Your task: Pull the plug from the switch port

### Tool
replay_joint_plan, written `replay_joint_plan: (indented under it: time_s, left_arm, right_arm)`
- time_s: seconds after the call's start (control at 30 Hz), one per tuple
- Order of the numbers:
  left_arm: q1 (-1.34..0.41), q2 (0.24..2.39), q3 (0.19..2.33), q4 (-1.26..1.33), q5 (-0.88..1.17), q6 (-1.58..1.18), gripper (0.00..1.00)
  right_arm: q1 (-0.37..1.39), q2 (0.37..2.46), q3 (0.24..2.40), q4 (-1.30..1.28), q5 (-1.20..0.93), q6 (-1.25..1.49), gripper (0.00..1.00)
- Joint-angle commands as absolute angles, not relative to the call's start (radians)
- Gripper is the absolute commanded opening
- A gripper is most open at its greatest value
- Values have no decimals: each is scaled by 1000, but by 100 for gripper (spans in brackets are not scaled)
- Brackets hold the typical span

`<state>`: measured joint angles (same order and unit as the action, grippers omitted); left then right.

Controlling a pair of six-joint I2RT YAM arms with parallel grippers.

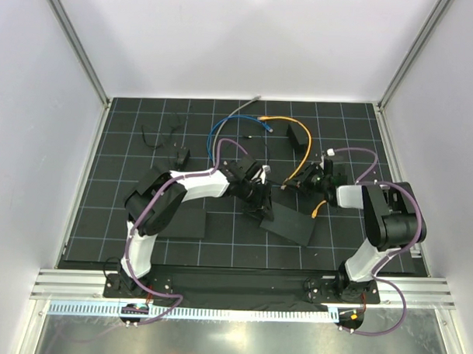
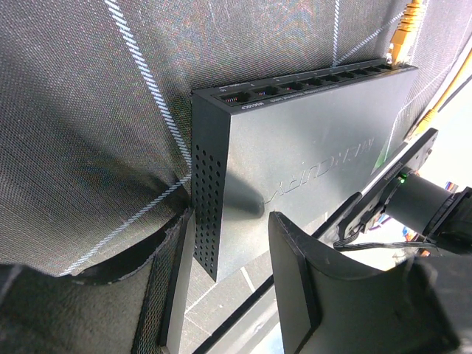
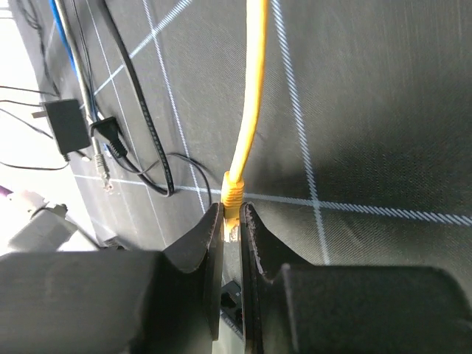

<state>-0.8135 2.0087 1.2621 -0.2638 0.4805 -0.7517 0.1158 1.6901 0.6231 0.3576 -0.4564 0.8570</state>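
**Figure: both grippers at the switch.** The left gripper [image 2: 232, 228] is shown with its jaws open around the end of the switch [image 2: 310, 133]. One finger is set behind the perforated end and the other on the lettered face. The right gripper [image 3: 232, 212] is shown with its jaws drawn almost together, pinching a loose orange plug [image 3: 233, 193]. Another plug is seen at the switch port [image 2: 393, 66], last in the port row; whether it is seated cannot be told. The orange cable [image 3: 251, 88] is led away over the gridded mat [image 1: 354, 134]. Farther back, a blue cable [image 1: 211, 137] and a grey cable [image 1: 243, 107] are laid.
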Motion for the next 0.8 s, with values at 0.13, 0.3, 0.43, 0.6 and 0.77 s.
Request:
replay_joint_plan:
  time_s: [0.13,0.3,0.43,0.6,0.77]
  left_arm:
    - [-828,1970,1279,-351,407,-712,49]
    - [-828,1902,1287,-406,354,-686,51]
    - [-825,1849,1276,-443,318,-661,52]
    - [-821,1799,1244,-448,313,-650,52]
    - [-821,1786,1232,-448,316,-650,52]
  right_arm:
    - [115,1611,808,-33,-364,660,1]
    - [115,1667,916,-133,-345,632,1]
    - [114,1689,962,-176,-305,620,1]
    - [114,1712,994,-201,-285,627,1]
    - [115,1750,1009,-206,-288,643,1]
